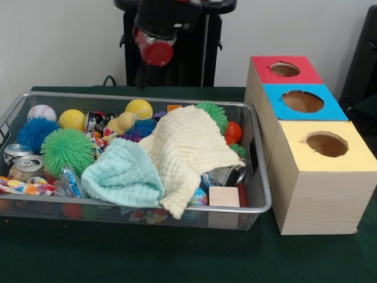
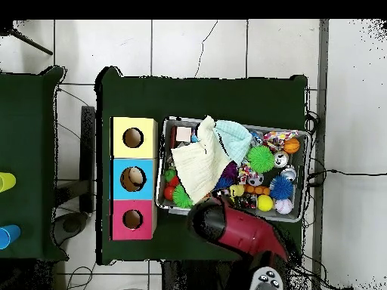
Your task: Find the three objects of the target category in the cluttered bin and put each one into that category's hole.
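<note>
The cluttered bin (image 1: pixel 259 206) is a wide silver wire basket on the green table, also seen in the overhead view (image 2: pixel 304 181). It holds a cream cloth (image 1: pixel 188 147), a mint cloth (image 1: pixel 123 174), spiky balls (image 1: pixel 66 150), yellow balls (image 1: pixel 72 119), a baseball (image 1: pixel 41 112), cans (image 1: pixel 26 167) and a wooden block (image 1: pixel 224 196). The cloths hide much of the middle. Beside the bin stand a red-topped box (image 1: pixel 265 73), a blue-topped box (image 1: pixel 277 106) and a yellow-topped box (image 1: pixel 294 147), each with a round hole. My gripper (image 1: pixel 142 78) hangs above the bin's far rim, and nothing shows in it.
The red and black arm (image 2: pixel 227 226) reaches over the bin's robot-side rim in the overhead view. The black pedestal (image 1: pixel 177 59) stands behind the bin. A second green table (image 2: pixel 30 151) with yellow and blue cups lies to the left.
</note>
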Available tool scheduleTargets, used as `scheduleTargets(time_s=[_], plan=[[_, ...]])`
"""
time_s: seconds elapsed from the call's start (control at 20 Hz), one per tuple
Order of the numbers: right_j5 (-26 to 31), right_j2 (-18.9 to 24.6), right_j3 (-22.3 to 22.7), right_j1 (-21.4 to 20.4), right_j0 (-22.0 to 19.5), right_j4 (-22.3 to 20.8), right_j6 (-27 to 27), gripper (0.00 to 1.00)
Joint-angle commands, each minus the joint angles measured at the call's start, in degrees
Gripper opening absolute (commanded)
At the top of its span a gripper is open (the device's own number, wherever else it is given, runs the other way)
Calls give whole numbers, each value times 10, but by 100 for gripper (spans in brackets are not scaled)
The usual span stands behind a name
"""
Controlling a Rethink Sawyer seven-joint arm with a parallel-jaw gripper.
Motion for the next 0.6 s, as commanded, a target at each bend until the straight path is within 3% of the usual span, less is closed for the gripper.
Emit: scheduleTargets(time_s=[0.05, 0.3, 0.6], plan=[[25, 76, -64, 52, -69, -74, -98, 0], [4, 137, -47, 79, -134, -90, -87, 0], [-41, 166, -46, 102, -159, -122, -59, 0]])
